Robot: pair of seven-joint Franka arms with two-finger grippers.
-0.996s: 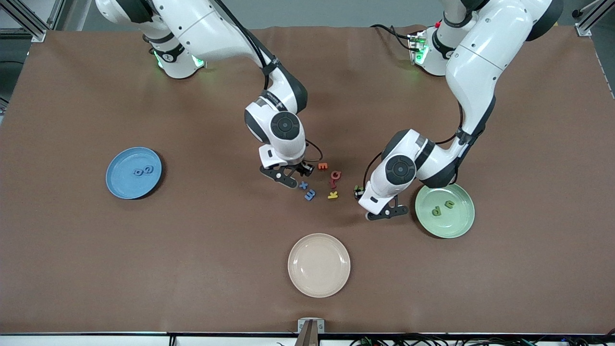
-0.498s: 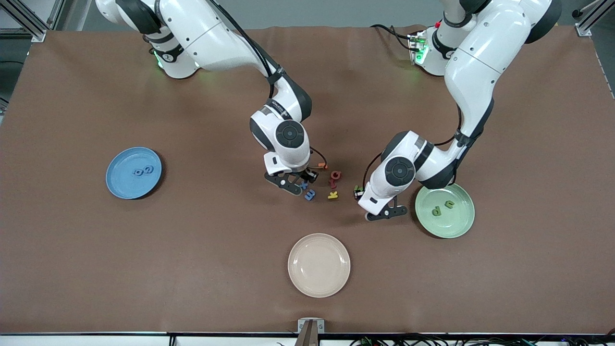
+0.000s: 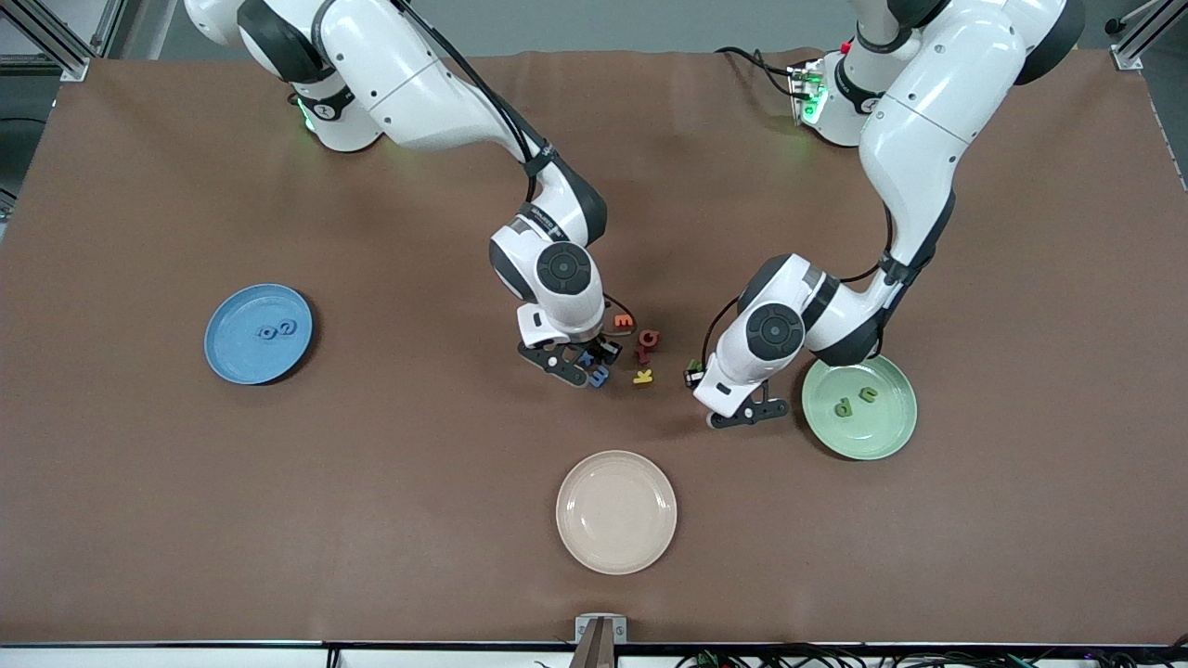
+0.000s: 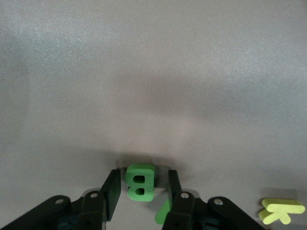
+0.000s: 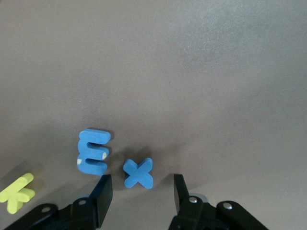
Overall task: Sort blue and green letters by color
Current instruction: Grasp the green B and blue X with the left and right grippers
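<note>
My right gripper (image 3: 592,358) is open and low over the blue letters in the middle of the table. In the right wrist view the blue X (image 5: 138,173) lies between its open fingers (image 5: 103,191), untouched, with the blue E (image 5: 93,152) beside it. My left gripper (image 3: 694,373) is open and low at the green letters. In the left wrist view a green B (image 4: 139,181) lies between its fingers (image 4: 111,191) with gaps on both sides; a second green piece (image 4: 164,213) is partly hidden by one finger. Two blue letters (image 3: 277,328) lie on the blue plate (image 3: 237,357). Two green letters (image 3: 854,401) lie on the green plate (image 3: 882,431).
An orange E (image 3: 624,322), red letters (image 3: 648,341) and a yellow K (image 3: 642,377) lie between the two grippers. A beige plate (image 3: 616,511) stands nearer the front camera with nothing on it. The blue plate is toward the right arm's end, the green plate toward the left arm's end.
My right gripper has moved toward the front camera and lower, from beside the blue letters to around the blue X. My left gripper has barely moved.
</note>
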